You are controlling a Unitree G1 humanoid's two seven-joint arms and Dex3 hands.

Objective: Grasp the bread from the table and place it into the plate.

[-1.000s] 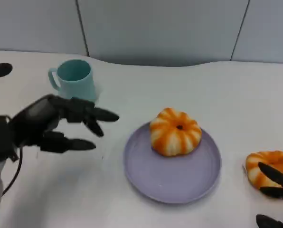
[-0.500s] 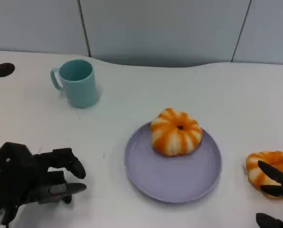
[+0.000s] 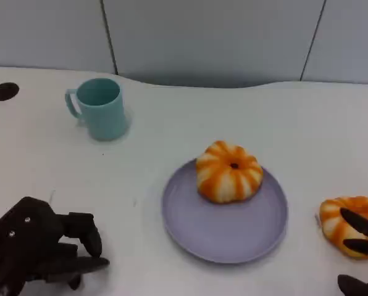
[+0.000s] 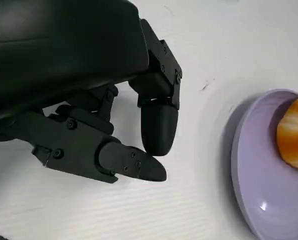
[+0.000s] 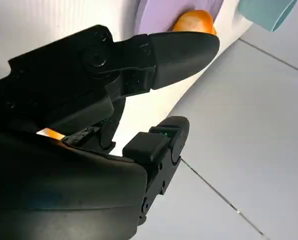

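A striped orange-and-white bread (image 3: 228,171) lies on the far half of the lilac plate (image 3: 221,237) at the table's middle. A second, similar bread (image 3: 343,221) lies on the table to the plate's right. My right hand (image 3: 359,246) reaches over its near side with fingers spread, the thumb lower down and apart; nothing is gripped. The right wrist view shows that hand (image 5: 114,125) with fingers apart and a sliver of orange bread (image 5: 49,133) beneath it. My left hand (image 3: 39,253) sits low at the near left, empty, fingers loosely bent, well left of the plate (image 4: 259,190).
A teal cup (image 3: 100,108) stands at the back left, its handle to the left. A dark round hole (image 3: 3,91) marks the table's far left. Bare white tabletop lies between my left hand and the plate. A grey panelled wall closes off the back.
My left hand has dropped from beside the cup down toward the table's near left corner and drawn its fingers in. The right hand has barely shifted by the second bread.
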